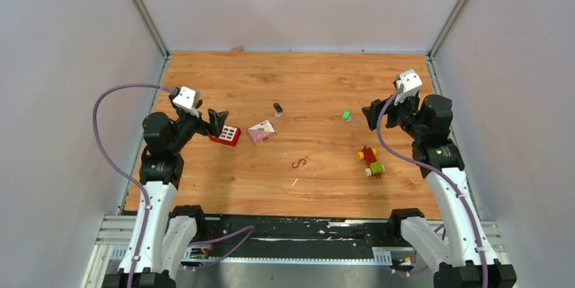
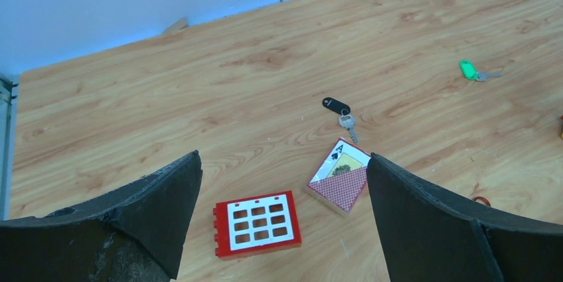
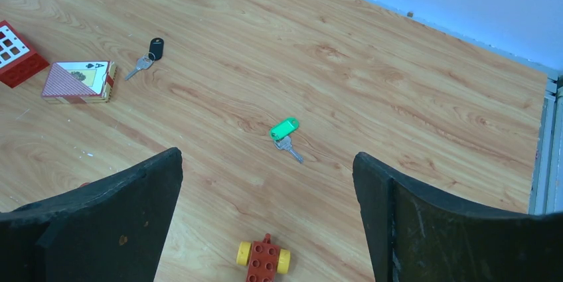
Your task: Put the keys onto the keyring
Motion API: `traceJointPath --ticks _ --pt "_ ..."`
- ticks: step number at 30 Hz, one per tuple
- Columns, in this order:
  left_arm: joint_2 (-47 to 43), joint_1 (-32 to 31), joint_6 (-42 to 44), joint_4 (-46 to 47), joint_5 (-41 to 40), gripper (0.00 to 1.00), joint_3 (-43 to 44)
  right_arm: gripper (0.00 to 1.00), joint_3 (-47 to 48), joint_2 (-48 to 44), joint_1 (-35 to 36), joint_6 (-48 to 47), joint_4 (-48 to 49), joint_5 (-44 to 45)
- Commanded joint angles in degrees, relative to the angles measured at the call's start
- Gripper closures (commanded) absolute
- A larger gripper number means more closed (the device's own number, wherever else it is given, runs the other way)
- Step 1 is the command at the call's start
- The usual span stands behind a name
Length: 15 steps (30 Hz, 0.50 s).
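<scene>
1. Top external view: I count two keys on the table (image 1: 305,78), a black-headed key (image 1: 277,108) and a green-headed key (image 1: 346,115), and one keyring (image 1: 299,162).
2. The black-headed key lies just beyond the card pack (image 1: 262,131). The green-headed key is well to the pack's right, and the keyring is near its front right. All three lie apart.
3. One red box (image 1: 225,135) sits just left of the pack, and one toy block cluster (image 1: 371,161) is far to its right.
4. My left hand (image 1: 218,120) hovers over the red box, left of the pack, fingers spread wide.
5. My right hand (image 1: 371,113) hangs far right of the pack, just past the green-headed key, also spread wide.
</scene>
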Motion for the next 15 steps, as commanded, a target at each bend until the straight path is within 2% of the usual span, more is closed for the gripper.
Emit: traceJointPath --ticks 1,11,15 --pt "-0.59 0.18 1.15 -0.52 -1.51 0.0 2.41 0.0 0.05 -0.99 0.25 0.5 2.07 -1.05" --pt "0.83 0.2 3.93 -4.29 -6.38 0.0 4.93 0.0 -0.25 -0.91 0.25 -1.59 1.65 -2.21" --pt "4.44 0.16 5.19 -9.01 -7.3 0.0 8.58 0.0 -0.54 -0.58 0.51 -4.49 0.45 -6.87"
